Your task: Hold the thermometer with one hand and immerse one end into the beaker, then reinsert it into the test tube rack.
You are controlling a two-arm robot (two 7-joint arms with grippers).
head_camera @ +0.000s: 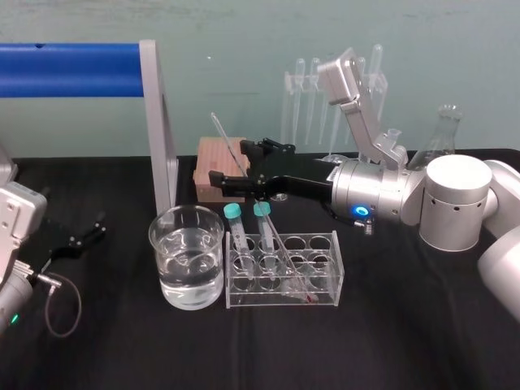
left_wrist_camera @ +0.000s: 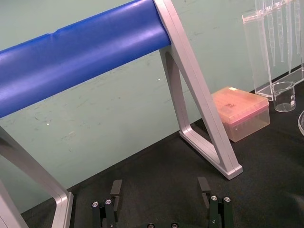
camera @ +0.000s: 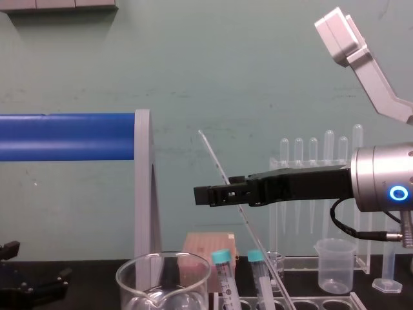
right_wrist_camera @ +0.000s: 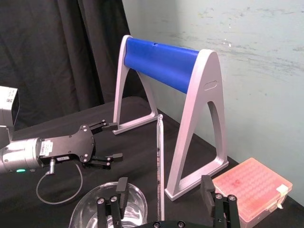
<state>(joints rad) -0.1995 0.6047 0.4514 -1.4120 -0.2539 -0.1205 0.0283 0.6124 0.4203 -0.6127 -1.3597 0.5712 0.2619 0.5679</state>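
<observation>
Right gripper (head_camera: 229, 162) reaches over table (head_camera: 406, 341) centre, fingers spread, straddling thermometer (head_camera: 223, 134), clear of both. Left gripper (right_wrist_camera: 116, 140) parked open near left edge. Beaker (head_camera: 187, 246) with water just left of test tube rack (head_camera: 329, 268). Thermometer leans in rack: thin glass, likely light, stiff, slippery, brittle; grip mid-stem, gently. Right wrist view shows finger gap; chest view shows tilt.

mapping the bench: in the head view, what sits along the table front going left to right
black left gripper, open → wide clear glass beaker of clear liquid → low clear test tube rack with two teal-capped tubes. left out: the black right gripper, open around the thin glass thermometer above the rack
</observation>
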